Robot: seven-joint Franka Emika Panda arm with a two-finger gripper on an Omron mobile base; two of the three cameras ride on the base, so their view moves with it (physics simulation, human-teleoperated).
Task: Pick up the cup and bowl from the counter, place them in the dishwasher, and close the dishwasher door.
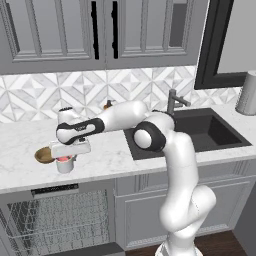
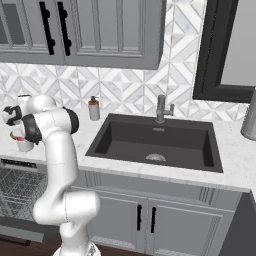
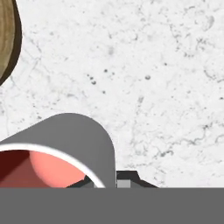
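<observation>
The cup [image 1: 65, 165], white with a red-pink inside, stands on the white marble counter [image 1: 105, 155] near its front edge. My gripper [image 1: 66, 156] reaches down from above and is shut on the cup's rim. In the hand view the cup [image 3: 74, 135] sits at the lower left, and one fingertip [image 3: 124, 179] presses its outer wall. The brown bowl [image 1: 45, 155] lies just left of the cup, and its edge [image 3: 6, 39] is also in the hand view. From the right base view, the cup [image 2: 23, 145] peeks out behind my arm. Below the counter, the dishwasher [image 1: 55, 215] stands shut with its wire rack showing through the front.
A dark sink [image 1: 200, 130] with a faucet [image 1: 175, 102] lies right of my arm. A soap dispenser [image 2: 94, 109] stands by the tiled wall. A grey cylinder [image 1: 247, 92] sits at the counter's far right. Grey cabinets hang overhead.
</observation>
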